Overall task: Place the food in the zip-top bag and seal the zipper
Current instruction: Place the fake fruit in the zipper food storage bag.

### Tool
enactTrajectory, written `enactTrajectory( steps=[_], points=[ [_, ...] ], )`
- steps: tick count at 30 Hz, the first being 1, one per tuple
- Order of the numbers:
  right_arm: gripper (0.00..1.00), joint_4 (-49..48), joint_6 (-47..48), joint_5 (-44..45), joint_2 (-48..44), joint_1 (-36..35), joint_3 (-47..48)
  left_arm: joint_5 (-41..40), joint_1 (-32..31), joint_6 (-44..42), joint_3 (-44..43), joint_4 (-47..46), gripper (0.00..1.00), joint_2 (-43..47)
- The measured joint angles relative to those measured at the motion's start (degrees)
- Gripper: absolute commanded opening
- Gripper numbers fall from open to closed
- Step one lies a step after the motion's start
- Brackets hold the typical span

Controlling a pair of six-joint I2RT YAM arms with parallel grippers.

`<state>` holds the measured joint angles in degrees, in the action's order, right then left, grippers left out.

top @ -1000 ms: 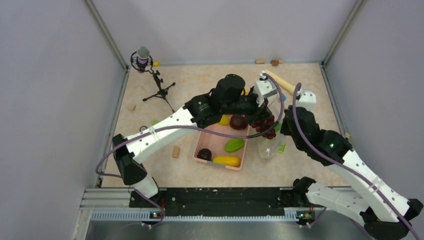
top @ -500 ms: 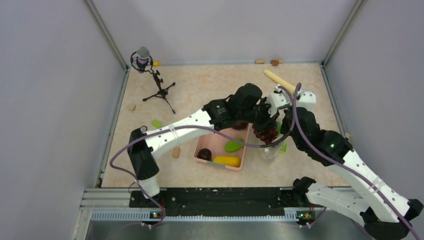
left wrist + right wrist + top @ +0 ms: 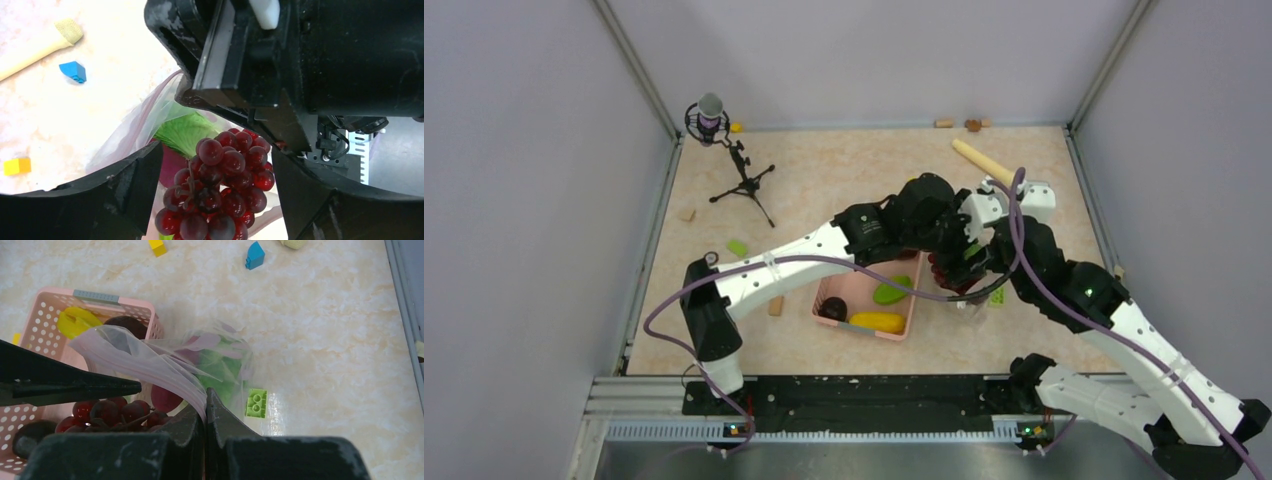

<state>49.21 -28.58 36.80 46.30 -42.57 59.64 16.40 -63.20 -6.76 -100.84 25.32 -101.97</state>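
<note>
The right gripper [image 3: 205, 401], pressed together on the pinkish zipper edge [image 3: 172, 374], is holding the clear crinkly zip-top bag [image 3: 125, 347] open beside the pink plastic basket [image 3: 37, 332]. The left gripper [image 3: 217, 155], jaws spread, is hovering over a dark red toy grape cluster [image 3: 220, 200] at the mouth. Limp, slippery film is likely handling best by its stiffer zipper strip.

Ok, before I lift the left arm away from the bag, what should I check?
1. Left gripper open: ok.
2. Grape bunch clear of its fingers: cannot tell; it sits between them at the bag mouth.
3. Right gripper pinching the zip-top bag rim: ok.
4. Lettuce inside the bag: ok.
5. Pink basket emptied: not ok; yellow fruit, green pod and a dark piece lie in it.
6. Zipper sealed: not ok.
</note>
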Motion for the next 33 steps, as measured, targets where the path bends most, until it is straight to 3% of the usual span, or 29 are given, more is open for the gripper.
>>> enactTrajectory(
  steps=[3, 10, 17, 22, 27, 33],
  points=[
    [0.00, 0.07, -0.02, 0.00, -0.20, 0.00, 0.00, -1.95, -0.39, 0.61, 0.94, -0.50, 0.97, 0.66],
    [0.00, 0.02, -0.02, -0.04, -0.20, 0.00, 0.00, -9.51, -0.50, 3.32, 15.10, -6.64, 0.97, 12.52],
    [0.00, 0.02, -0.07, -0.07, -0.20, 0.00, 0.00, -26.71, -0.37, 9.99, 29.42, -15.34, 0.97, 24.90],
    [0.00, 0.00, -0.09, -0.22, -0.20, 0.00, 0.00, -34.05, 0.92, 16.52, 38.93, -18.75, 0.97, 29.24],
    [0.00, 0.00, -0.09, -0.46, -0.20, 0.00, 0.00, -33.33, 5.18, 22.84, 42.56, -19.41, 0.97, 29.46],
    [0.00, 0.02, -0.09, -0.48, -0.26, 0.00, 0.00, -22.86, 6.78, 26.08, 43.93, -23.28, 0.97, 27.67]
  ],
)
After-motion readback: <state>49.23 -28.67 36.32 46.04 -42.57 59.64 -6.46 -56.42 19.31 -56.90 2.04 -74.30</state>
